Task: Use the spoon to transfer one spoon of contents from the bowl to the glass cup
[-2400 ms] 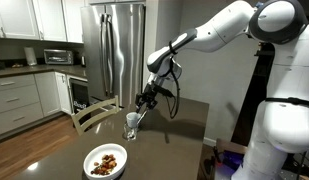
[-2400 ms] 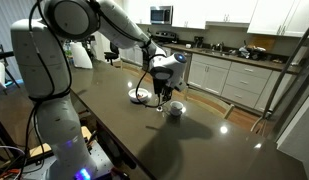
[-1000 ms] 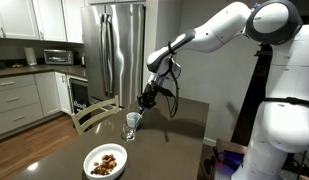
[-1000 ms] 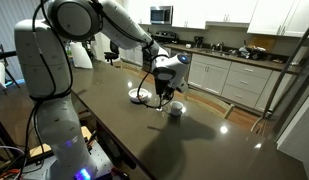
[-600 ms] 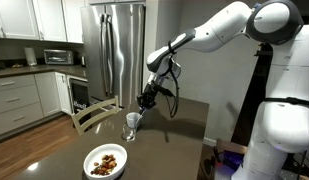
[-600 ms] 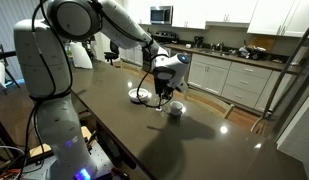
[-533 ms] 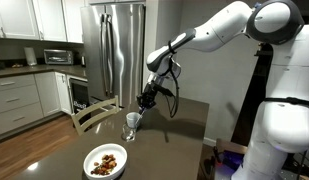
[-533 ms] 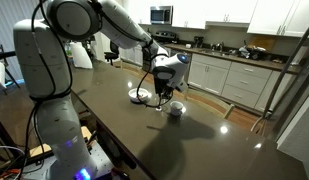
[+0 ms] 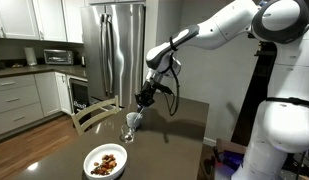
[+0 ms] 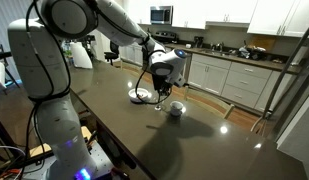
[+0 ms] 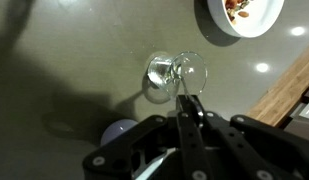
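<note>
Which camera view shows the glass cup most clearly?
The wrist view: the cup is large, near the middle, seen from above, just beyond the gripper, which is shut on the spoon. In both exterior views the cup is only a small clear shape on the table; its inside cannot be made out.

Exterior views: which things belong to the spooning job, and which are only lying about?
Part of the job: round white bowl; brown chunky contents; small clear glass cup; slim silvery spoon; hand, shut on that spoon.

Only lying about: wooden chair; tall steel fridge; grey microwave.
</note>
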{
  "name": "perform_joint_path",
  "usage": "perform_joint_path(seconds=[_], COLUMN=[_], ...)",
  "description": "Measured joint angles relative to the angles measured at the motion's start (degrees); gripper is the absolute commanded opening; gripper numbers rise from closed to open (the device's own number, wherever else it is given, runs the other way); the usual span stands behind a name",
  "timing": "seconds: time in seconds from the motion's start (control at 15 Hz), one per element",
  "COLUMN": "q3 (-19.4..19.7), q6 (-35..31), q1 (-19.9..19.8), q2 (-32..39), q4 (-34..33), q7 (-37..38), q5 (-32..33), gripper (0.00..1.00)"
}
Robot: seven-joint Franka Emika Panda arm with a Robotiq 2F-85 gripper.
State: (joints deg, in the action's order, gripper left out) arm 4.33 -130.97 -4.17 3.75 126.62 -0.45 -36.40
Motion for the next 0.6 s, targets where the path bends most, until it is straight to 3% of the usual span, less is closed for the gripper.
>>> perform_joint_path(seconds=[0.6], q3=[-0.3], q6=[0.2], q1=[0.0], q2=[-2.5], q4=[0.3], q7=[4.4], q5=[7.6], gripper=[0.04])
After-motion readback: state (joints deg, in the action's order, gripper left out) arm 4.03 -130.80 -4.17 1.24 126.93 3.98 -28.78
